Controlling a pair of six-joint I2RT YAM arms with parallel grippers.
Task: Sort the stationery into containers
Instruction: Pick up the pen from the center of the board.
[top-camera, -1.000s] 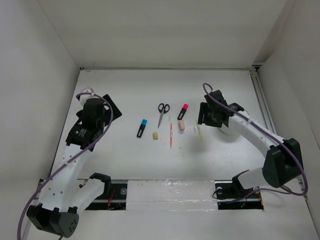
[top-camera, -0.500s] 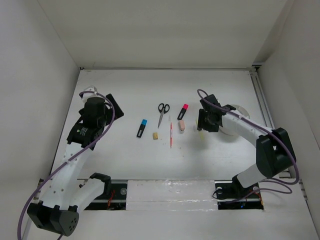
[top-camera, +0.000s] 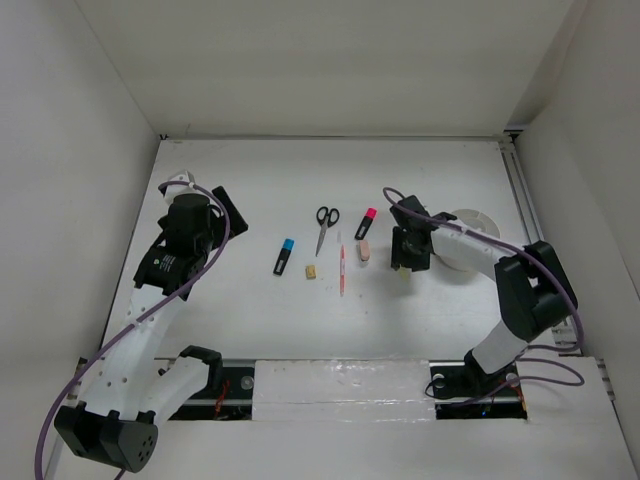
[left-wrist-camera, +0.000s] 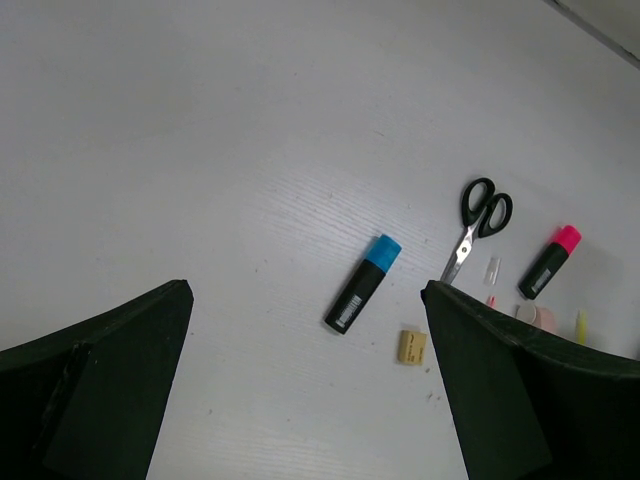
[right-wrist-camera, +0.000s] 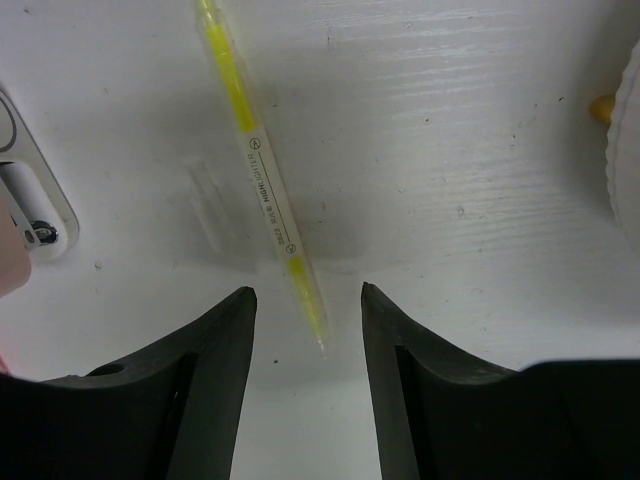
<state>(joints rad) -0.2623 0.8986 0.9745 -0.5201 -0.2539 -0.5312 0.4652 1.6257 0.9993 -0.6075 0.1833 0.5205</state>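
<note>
While straddling just the tip of the pale yellow stick (right-wrist-camera: 262, 175), flat on the surface (right-wrist-camera: 450, 120), with right claw (right-wrist-camera: 308, 295) half-open, empty: could easily pinch off-centre, flick it. Left claw (left-wrist-camera: 305, 288) wide open.

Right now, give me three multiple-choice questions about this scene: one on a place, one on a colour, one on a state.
1. Where is the yellow pen?
A. flat on the table, one end between the right gripper's jaws
B. in the white tub
C. held up in the air

2. What colour is the cap of the marker left of the scissors?
A. green
B. blue
C. orange

3. The left gripper is:
A. shut on an eraser
B. shut on a pencil
C. open and empty

Answers:
1. A, the right wrist view shows it lying there.
2. B, the cap is plainly blue.
3. C, it stands wide with nothing in it.
</note>
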